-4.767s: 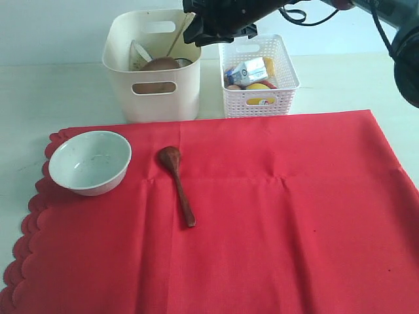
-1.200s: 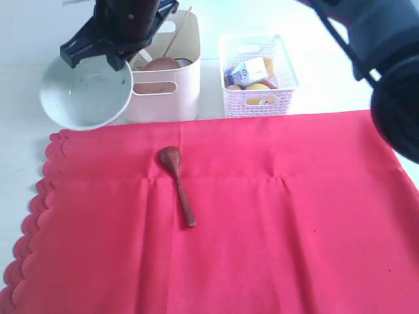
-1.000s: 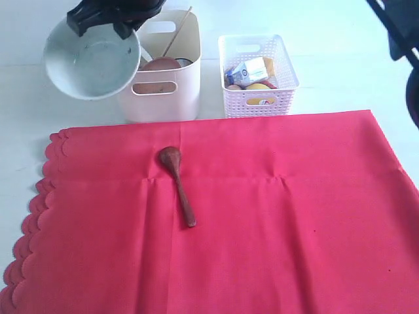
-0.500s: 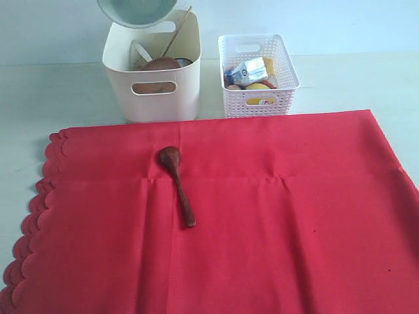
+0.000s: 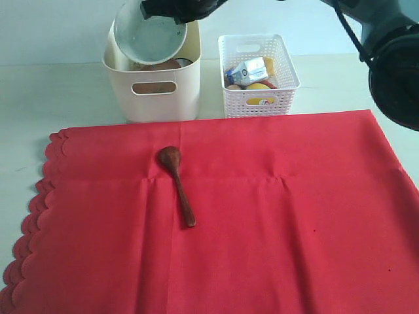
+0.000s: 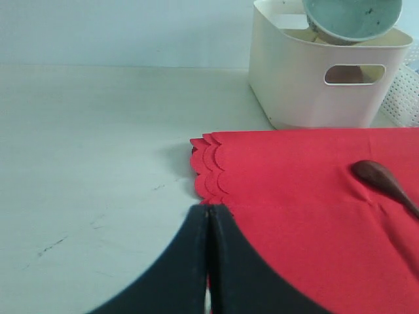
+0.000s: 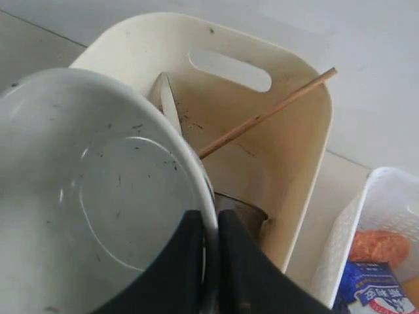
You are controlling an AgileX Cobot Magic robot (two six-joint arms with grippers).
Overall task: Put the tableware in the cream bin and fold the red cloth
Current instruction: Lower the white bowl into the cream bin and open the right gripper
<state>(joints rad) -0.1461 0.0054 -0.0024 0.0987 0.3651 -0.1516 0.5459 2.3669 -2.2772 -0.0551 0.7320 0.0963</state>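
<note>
My right gripper (image 7: 209,219) is shut on the rim of the pale bowl (image 5: 149,38) (image 7: 91,196), which hangs tilted over the open top of the cream bin (image 5: 154,98) (image 7: 298,176) (image 6: 314,98). Inside the bin I see chopsticks (image 7: 268,112), a knife blade (image 7: 169,103) and a steel cup (image 7: 245,214). The dark wooden spoon (image 5: 178,183) (image 6: 383,183) lies on the red cloth (image 5: 275,216) (image 6: 294,183), which is spread flat. My left gripper (image 6: 208,212) is shut and empty, held well above the table.
A white lattice basket (image 5: 258,98) (image 7: 366,248) with a milk carton (image 5: 247,70) and other food stands right of the cream bin. The right arm (image 5: 386,39) reaches across the back from the upper right. Pale tabletop (image 6: 91,144) surrounds the cloth.
The bowl was lifted off the cloth, carried up and rightward past the top of the view, and now comes down tilted over the cream bin. The spoon and cloth have not moved.
</note>
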